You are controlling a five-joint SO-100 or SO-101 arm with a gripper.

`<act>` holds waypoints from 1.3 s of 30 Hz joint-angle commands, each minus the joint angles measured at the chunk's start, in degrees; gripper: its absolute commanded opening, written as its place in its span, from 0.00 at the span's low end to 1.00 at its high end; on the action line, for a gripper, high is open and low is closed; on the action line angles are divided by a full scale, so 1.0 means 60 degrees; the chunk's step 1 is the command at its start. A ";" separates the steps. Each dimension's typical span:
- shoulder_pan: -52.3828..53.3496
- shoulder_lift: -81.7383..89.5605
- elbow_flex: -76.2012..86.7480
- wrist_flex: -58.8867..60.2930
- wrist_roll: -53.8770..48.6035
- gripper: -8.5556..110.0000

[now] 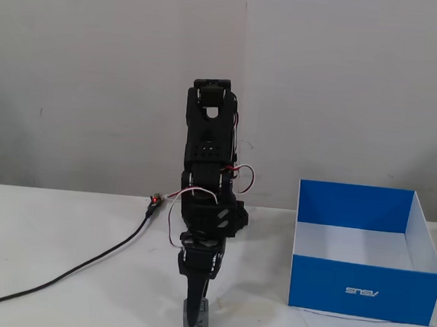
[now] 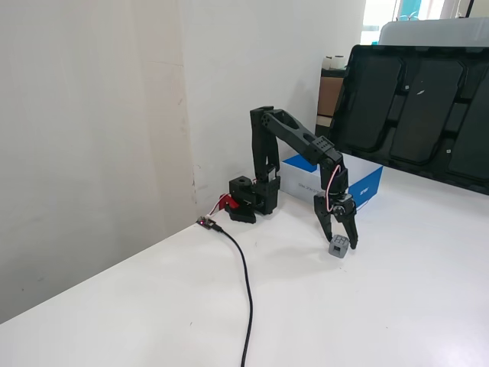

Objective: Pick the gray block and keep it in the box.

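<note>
The gray block (image 2: 340, 247) is a small cube resting on the white table; it also shows in a fixed view (image 1: 195, 320) at the bottom centre. My black gripper (image 2: 341, 240) points straight down over it with its jaws spread in a V, one finger on each side of the cube. It appears head-on in a fixed view (image 1: 195, 308), just above the block. The box (image 1: 364, 291) is blue and white both outside and inside. It stands to the right of the arm and looks empty. In the other fixed view the box (image 2: 368, 186) sits behind the arm.
A black cable (image 2: 244, 279) runs across the table from a small board (image 2: 206, 222) near the arm's base (image 2: 252, 200). A dark tray-like panel (image 2: 416, 107) leans at the right in that view. A wall stands behind the table.
</note>
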 commanded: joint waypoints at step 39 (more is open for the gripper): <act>-0.1685 0.2974 -0.4893 0.3735 0.0146 0.17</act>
